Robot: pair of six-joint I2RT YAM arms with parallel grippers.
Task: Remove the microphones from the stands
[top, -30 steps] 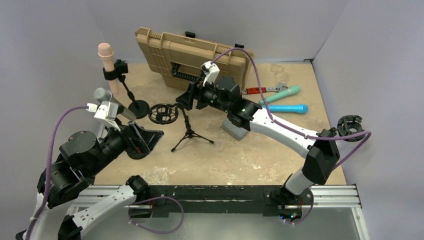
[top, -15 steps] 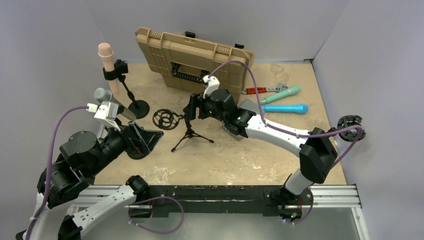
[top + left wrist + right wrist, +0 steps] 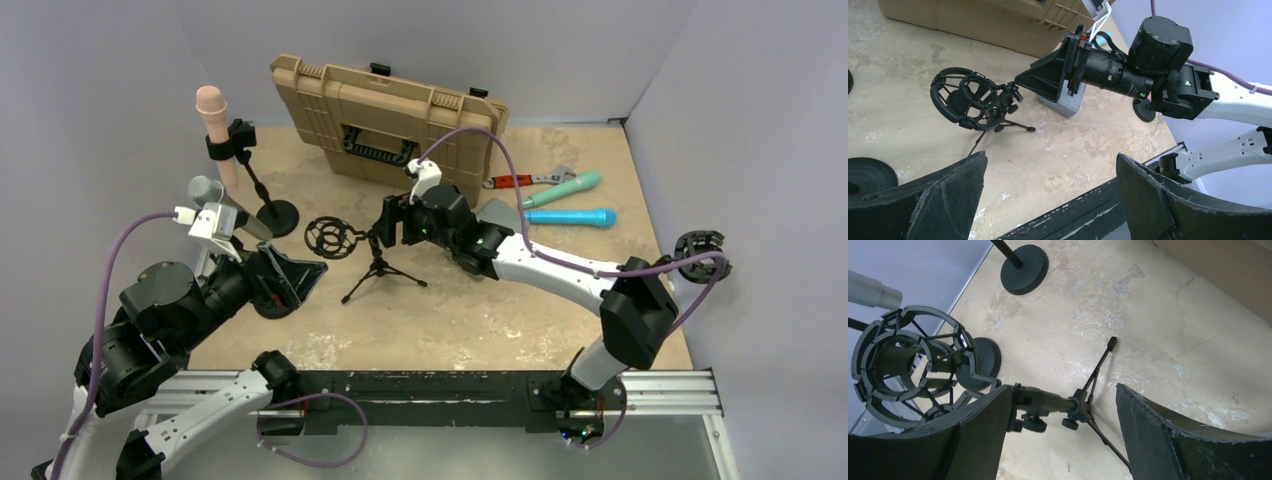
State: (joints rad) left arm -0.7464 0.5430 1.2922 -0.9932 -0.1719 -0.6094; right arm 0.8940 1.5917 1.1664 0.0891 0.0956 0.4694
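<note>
A pink microphone [image 3: 211, 110] stands upright in a clip stand [image 3: 262, 190] at the back left. A silver microphone [image 3: 207, 189] sits tilted in a second stand, partly hidden by my left arm; its handle shows in the right wrist view [image 3: 868, 290]. A black tripod stand [image 3: 380, 268] carries an empty shock mount [image 3: 330, 237] [image 3: 968, 97] [image 3: 903, 365]. My right gripper [image 3: 383, 222] [image 3: 1064, 390] is open, its jaws beside the top of the tripod's post [image 3: 1048, 401]. My left gripper [image 3: 298, 282] [image 3: 1051, 157] is open and empty, near the front left.
A tan case [image 3: 385, 115] lies at the back. A teal microphone [image 3: 562, 187], a blue microphone [image 3: 572, 217] and a red-handled wrench [image 3: 520, 180] lie at the right. Another shock mount [image 3: 700, 250] sits at the right edge. Round stand bases [image 3: 1024, 276] [image 3: 979, 362] stand left.
My right gripper has moved toward the near side and down, from beside the case to the tripod stand's post. My left arm has not moved.
</note>
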